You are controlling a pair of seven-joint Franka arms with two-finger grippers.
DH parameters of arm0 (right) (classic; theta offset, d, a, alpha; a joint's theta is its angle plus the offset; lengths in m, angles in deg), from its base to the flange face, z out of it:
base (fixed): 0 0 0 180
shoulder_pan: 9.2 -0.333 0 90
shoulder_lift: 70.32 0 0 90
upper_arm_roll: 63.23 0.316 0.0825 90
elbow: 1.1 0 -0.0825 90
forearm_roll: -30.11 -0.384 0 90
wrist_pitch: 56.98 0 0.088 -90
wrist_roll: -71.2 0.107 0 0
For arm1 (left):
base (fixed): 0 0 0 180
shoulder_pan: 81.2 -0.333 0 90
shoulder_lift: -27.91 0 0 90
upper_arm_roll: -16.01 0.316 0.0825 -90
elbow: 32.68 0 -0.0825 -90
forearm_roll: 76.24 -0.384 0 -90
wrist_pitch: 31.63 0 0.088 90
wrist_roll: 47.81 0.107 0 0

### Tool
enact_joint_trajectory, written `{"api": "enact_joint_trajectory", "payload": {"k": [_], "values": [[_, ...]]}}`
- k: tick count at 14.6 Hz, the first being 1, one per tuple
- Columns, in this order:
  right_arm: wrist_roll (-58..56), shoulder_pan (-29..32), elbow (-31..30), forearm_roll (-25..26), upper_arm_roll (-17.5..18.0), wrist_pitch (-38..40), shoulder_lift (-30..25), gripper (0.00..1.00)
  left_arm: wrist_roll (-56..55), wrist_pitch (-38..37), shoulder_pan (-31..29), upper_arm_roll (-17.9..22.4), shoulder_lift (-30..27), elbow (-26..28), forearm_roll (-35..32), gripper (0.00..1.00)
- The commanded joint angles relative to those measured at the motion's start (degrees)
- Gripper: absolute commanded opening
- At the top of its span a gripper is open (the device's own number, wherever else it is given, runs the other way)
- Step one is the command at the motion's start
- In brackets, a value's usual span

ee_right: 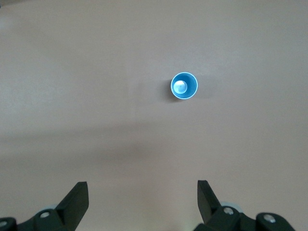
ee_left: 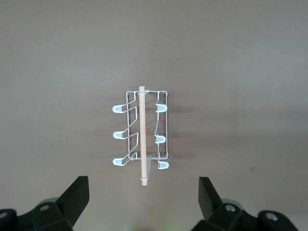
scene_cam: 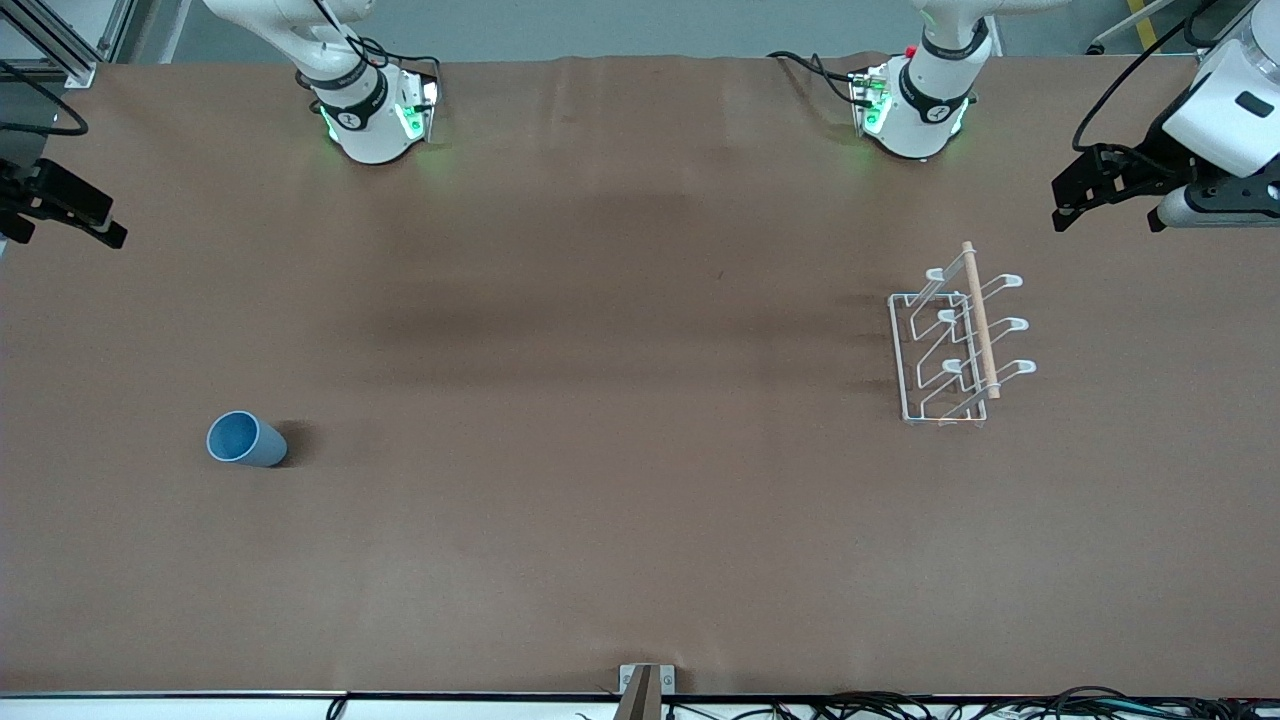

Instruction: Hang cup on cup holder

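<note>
The light-blue cup (scene_cam: 246,439) stands upright, mouth up, on the brown table toward the right arm's end; it also shows in the right wrist view (ee_right: 184,86). The cup holder (scene_cam: 960,340), a white wire rack with looped prongs and a wooden rod, stands toward the left arm's end and shows in the left wrist view (ee_left: 142,134). My left gripper (scene_cam: 1105,212) (ee_left: 143,192) is open and empty, high over the table's edge beside the rack. My right gripper (scene_cam: 60,230) (ee_right: 143,192) is open and empty, high over the table's edge at its end, apart from the cup.
The two arm bases (scene_cam: 375,110) (scene_cam: 915,100) stand along the table edge farthest from the front camera. A small bracket (scene_cam: 646,680) sits at the nearest edge. The brown table cover (scene_cam: 620,400) lies bare between cup and rack.
</note>
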Motion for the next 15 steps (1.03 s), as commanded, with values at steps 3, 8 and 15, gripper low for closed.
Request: {"api": "enact_joint_trajectory", "payload": {"k": [3, 8, 15], "values": [[-0.26, -0.69, -0.8, 0.3, -0.37, -0.03, -0.56, 0.99, 0.29, -1.2, -0.37, -0.27, 1.05, -1.92, 0.1, 1.0], [0.35, -0.51, -0.8, 0.38, -0.46, -0.46, -0.47, 0.98, 0.38, -1.29, -0.37, -0.27, 1.05, -2.01, 0.1, 1.0], [-0.18, 3.09, -1.94, 0.65, -1.07, -5.55, 5.32, 0.96, 0.64, -1.29, -0.37, -0.27, 1.85, -2.62, 0.19, 1.0]]}}
